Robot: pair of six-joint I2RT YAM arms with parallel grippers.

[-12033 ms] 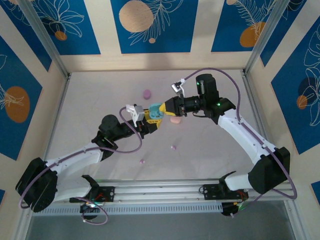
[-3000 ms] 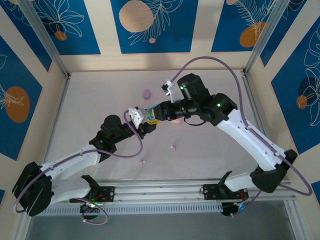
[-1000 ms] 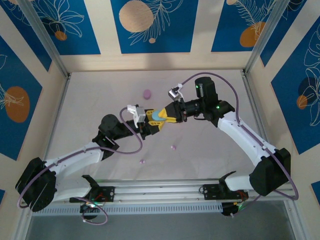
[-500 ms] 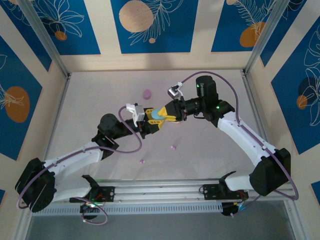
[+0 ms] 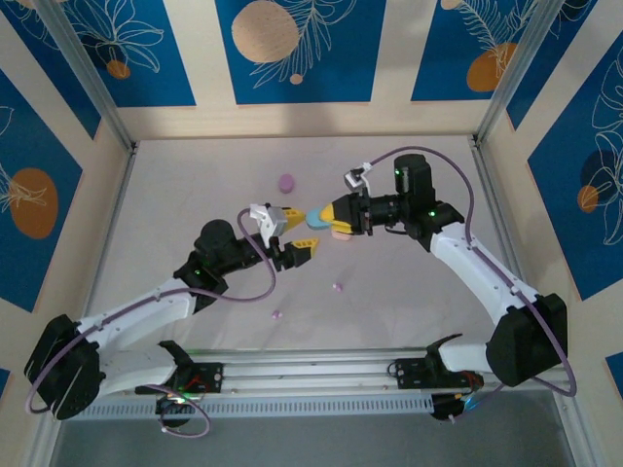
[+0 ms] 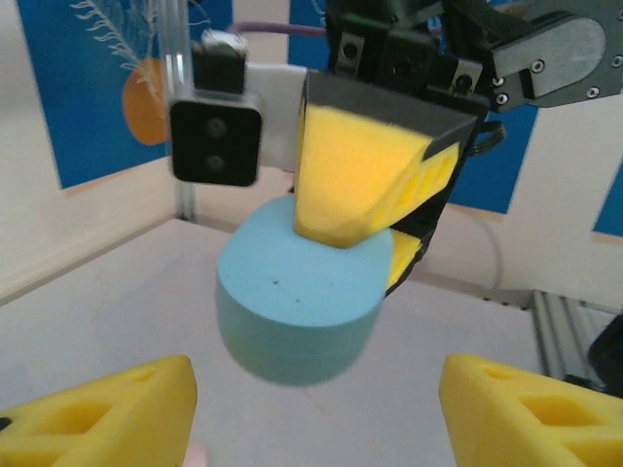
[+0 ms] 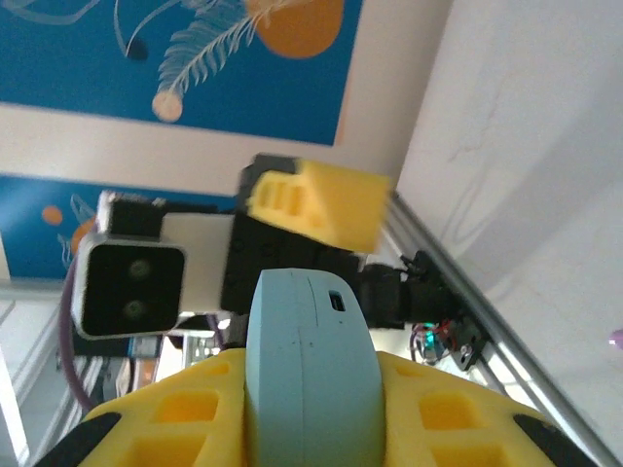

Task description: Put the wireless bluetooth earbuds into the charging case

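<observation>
The pale desk sits boxed in by blue-and-cream panels. A tiny purple earbud and a second earbud lie apart between its middle and near edge. Above the middle, the right tool is clamped on a light blue oval case, while the left tool faces it, fingers spread wide, gripping nothing.

The right arm reaches across to the blue oval case from its right side, and the right gripper is clamped on it. The left arm stretches up toward the case. The left gripper waits just left of it, jaws spread wide, touching nothing.
</observation>
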